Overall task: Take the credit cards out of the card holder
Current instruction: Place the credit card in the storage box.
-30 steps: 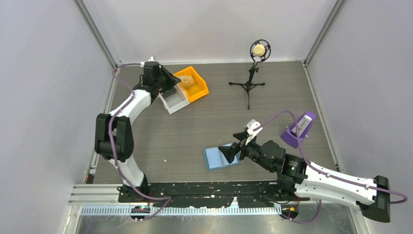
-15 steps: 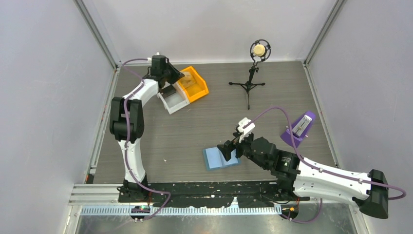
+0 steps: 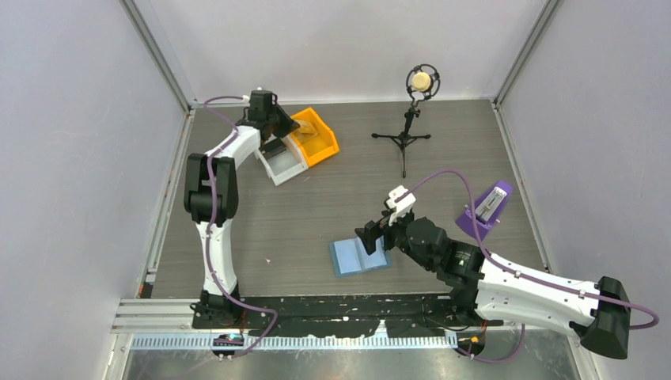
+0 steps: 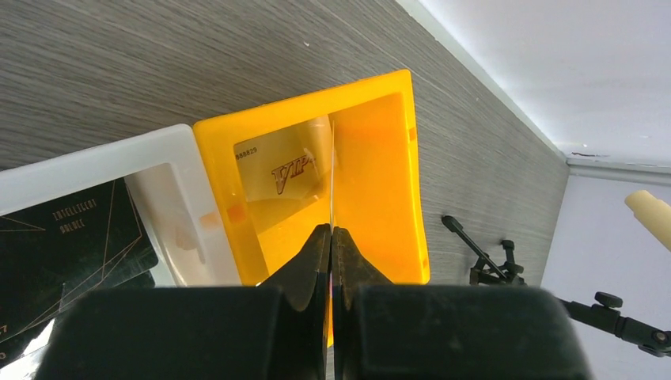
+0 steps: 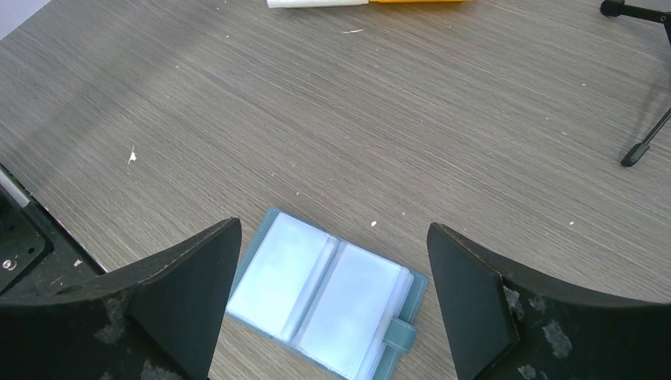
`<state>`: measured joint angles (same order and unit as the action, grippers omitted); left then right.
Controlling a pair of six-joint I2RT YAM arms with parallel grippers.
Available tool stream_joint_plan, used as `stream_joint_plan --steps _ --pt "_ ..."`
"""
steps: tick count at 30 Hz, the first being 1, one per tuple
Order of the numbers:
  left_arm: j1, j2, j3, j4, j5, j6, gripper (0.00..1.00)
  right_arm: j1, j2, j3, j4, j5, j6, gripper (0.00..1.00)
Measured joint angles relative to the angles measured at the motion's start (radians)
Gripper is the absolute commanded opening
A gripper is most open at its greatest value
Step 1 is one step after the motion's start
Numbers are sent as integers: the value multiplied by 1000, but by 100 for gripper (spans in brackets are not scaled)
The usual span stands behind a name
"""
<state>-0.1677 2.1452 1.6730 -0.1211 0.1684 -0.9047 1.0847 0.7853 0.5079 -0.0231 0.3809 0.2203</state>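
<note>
The light-blue card holder (image 3: pixel 350 258) (image 5: pixel 324 294) lies open on the table, and its clear pockets look bare. My right gripper (image 3: pixel 372 236) (image 5: pixel 334 226) hovers just above it, open wide, with one finger on either side of it and nothing held. My left gripper (image 3: pixel 278 136) (image 4: pixel 331 228) is shut on the tan/gold credit card (image 4: pixel 285 170). That card is seen almost edge-on, over the orange bin, where another card lies with "VIP" on its face. The black credit card (image 4: pixel 71 237) lies in the white bin (image 3: pixel 285 166) (image 4: pixel 103 150).
A microphone on a black tripod (image 3: pixel 410 127) (image 4: pixel 483 253) stands at the back right, and one of its legs (image 5: pixel 645 138) shows in the right wrist view. A purple wedge stand (image 3: pixel 484 210) sits at the right edge. The two bins sit side by side at the back left.
My left arm has straightened and carried the held card a little right, over the orange bin. My right gripper has shifted slightly back over the holder, still open.
</note>
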Motion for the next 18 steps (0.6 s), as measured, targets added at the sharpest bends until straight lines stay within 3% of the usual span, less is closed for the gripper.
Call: stream_joint_plan --steps 12,18 --pt "0 14 11 -28 -36 22 0 -21 -22 1 4 -2 -1 95" --pt "0 26 11 -29 -38 19 13 -22 -26 1 7 -8 -1 95"
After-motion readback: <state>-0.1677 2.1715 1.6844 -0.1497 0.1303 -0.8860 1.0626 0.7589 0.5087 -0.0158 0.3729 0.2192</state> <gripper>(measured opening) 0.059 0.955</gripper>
